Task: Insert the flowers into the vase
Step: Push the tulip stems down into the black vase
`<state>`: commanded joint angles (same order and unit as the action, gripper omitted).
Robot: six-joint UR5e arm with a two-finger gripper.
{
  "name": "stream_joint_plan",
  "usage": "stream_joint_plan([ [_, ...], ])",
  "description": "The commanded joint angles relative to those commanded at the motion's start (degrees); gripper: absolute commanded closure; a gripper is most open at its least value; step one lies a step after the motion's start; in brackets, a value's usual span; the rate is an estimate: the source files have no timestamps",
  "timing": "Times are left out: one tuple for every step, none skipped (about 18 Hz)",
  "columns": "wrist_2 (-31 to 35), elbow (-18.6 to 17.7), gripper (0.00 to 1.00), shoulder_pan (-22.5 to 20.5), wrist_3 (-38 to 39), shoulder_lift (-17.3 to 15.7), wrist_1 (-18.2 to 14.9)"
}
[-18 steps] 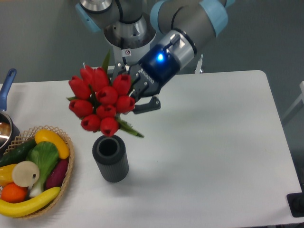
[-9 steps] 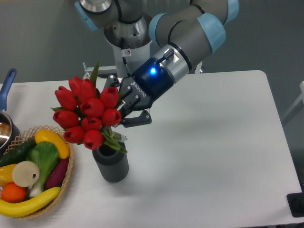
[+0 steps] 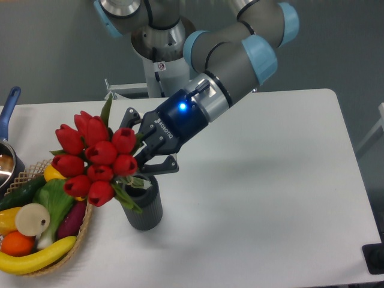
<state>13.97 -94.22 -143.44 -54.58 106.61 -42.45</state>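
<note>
The flowers (image 3: pixel 93 159) are a bunch of red tulip buds with green leaves, tilted to the left above the table. My gripper (image 3: pixel 144 147) is shut on their stems just right of the buds. The dark grey ribbed vase (image 3: pixel 144 207) stands upright on the white table directly below the gripper. The stem ends reach down to the vase's rim, and with a leaf they hide part of its mouth. Whether the stems are inside the mouth cannot be made out.
A wicker basket (image 3: pixel 87 219) of plastic fruit and vegetables sits at the front left, just left of the vase, with the buds hanging partly over it. A pot with a blue handle (image 3: pixel 9 108) is at the left edge. The arm's base (image 3: pixel 159 42) stands behind.
The gripper has carried the flowers down and to the left over the last second. The stems have come from above the vase to its rim, and the buds now overlap the basket's edge.
</note>
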Motion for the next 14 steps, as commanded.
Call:
stream_joint_plan([
  [0.0,-0.52,0.82,0.09,0.0,0.0,0.0],
  [-0.09,-1.48,0.82,0.26,-0.09,-0.09,0.09],
  [-0.09,-1.84,0.82,0.53,-0.09,-0.09,0.18],
  [-0.09,-2.11,0.82,0.53,-0.09,-0.09,0.18],
  [-0.09,-2.89,0.83,0.62,-0.09,-0.09,0.18],
  [-0.09,-3.16,0.83,0.62,-0.09,-0.09,0.18],
  [-0.09,-3.16,0.83,0.62,-0.09,0.0,0.26],
  [-0.09,-3.16,0.83,0.62,-0.09,0.09,0.26],
  [-0.09,-3.16,0.83,0.62,-0.09,0.26,0.26],
  [-0.09,-3.16,0.83,0.62,-0.52,0.53,0.26],
  [-0.09,-3.51,0.83,0.62,-0.96,0.62,0.26],
  [-0.09,-3.95,0.83,0.62,-1.4,0.7,0.26],
  [-0.09,-4.3,0.83,0.62,-1.75,0.97,0.26],
  [0.0,-4.65,0.83,0.62,-1.93,1.14,0.26],
])
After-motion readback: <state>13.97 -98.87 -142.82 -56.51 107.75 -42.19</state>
